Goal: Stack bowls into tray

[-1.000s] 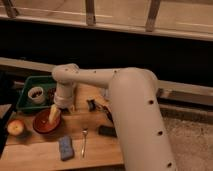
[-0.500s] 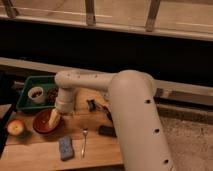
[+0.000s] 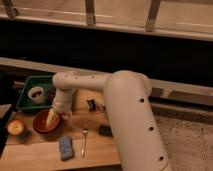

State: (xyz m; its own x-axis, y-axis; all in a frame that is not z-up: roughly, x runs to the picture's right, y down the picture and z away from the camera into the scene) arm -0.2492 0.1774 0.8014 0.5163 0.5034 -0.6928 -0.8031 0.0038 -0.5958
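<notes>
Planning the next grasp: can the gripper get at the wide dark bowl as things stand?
Probably yes: the gripper hangs directly over the wide dark bowl, dipping into it, with nothing between them.

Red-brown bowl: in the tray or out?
Out. The bowl sits on the table, in front of the tray, with the pincer right at it.

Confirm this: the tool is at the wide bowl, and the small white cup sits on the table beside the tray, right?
Not quite. In the camera view the small white cup sits inside the green tray, not beside it. The tool is at the wide bowl, as you said.
</notes>
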